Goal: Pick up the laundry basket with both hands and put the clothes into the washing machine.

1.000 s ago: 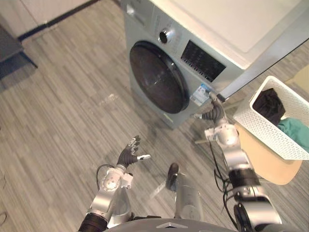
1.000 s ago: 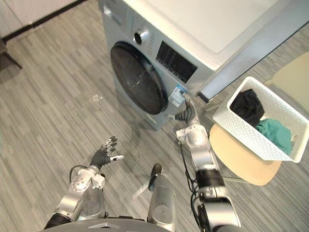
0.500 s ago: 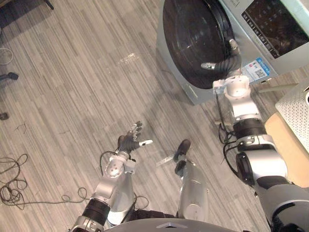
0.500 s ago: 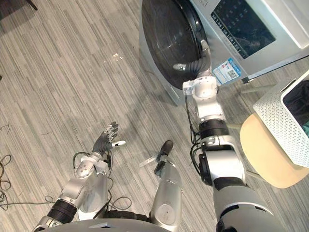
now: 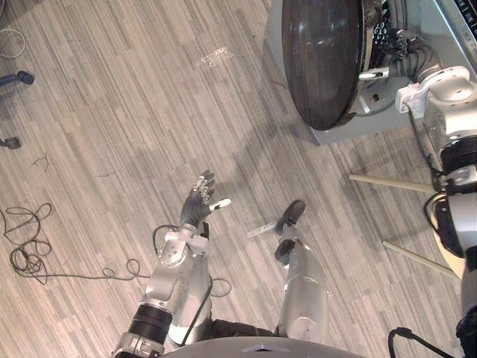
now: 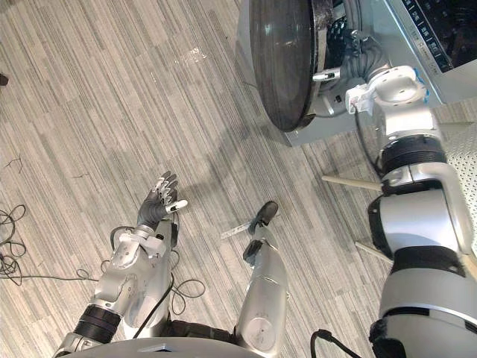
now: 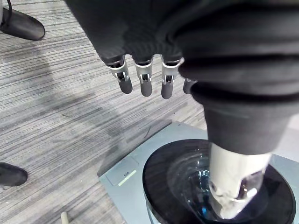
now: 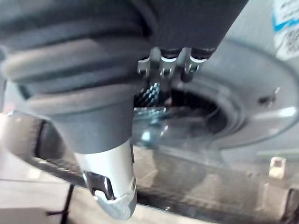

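Now washer door [image 5: 322, 63] partly open, was shut a moment ago; loading path not yet clear. Basket [image 6: 468, 160] seems pale sliver far right, untouched, pickup pending. My right hand [image 6: 358, 58] behind door edge, open and empty. Left hand [image 5: 199, 207] fingers released, over floor [image 5: 112, 112].

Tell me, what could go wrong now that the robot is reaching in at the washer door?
1. The right robot hand sits in the gap between the partly open door and the front of the washing machine. If the door swung back, the hand could get pinched.
2. The stool's wooden legs stand close beside the right arm, so a wide swing might knock the stool.

The left robot hand hangs open over the floor, well away from both.
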